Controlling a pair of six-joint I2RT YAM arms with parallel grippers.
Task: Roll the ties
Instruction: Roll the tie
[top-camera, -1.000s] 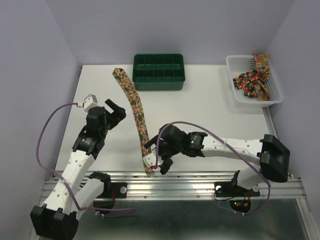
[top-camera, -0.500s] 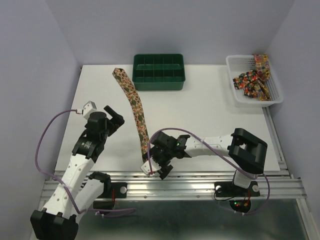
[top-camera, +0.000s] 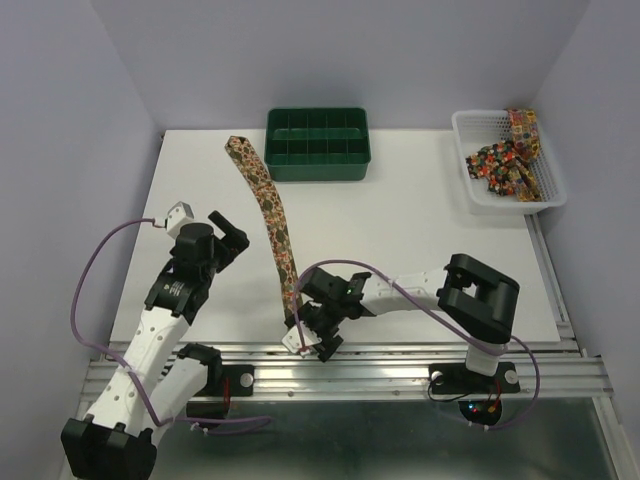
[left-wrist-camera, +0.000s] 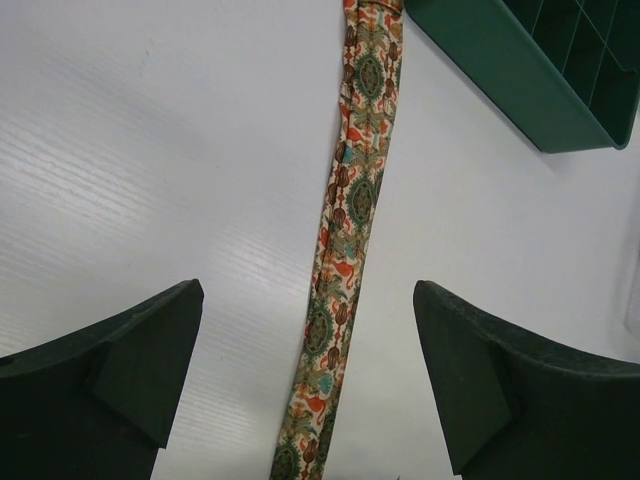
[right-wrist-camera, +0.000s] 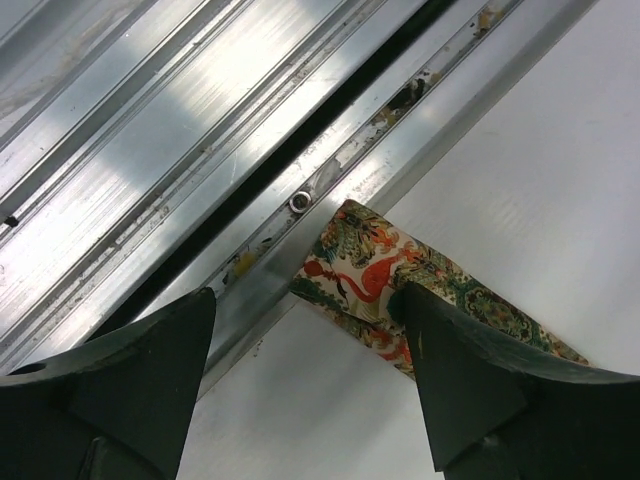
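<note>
One tie (top-camera: 272, 215) lies flat on the table (top-camera: 420, 230), a narrow brown, red and tan print (green medallions too), running from beside the green tray (top-camera: 318, 172) to the near edge. The right gripper (right-wrist-camera: 305, 300) straddles that near end, jaws apart; the left gripper (left-wrist-camera: 308, 295) hangs wide open left of it.

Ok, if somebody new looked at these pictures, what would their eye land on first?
A long patterned tie lies stretched down the white table, from beside the green tray at the back to the near edge. There the right gripper sits over its end, jaws apart. In the far right corner a white basket holds a bright heap of more ties.
</note>
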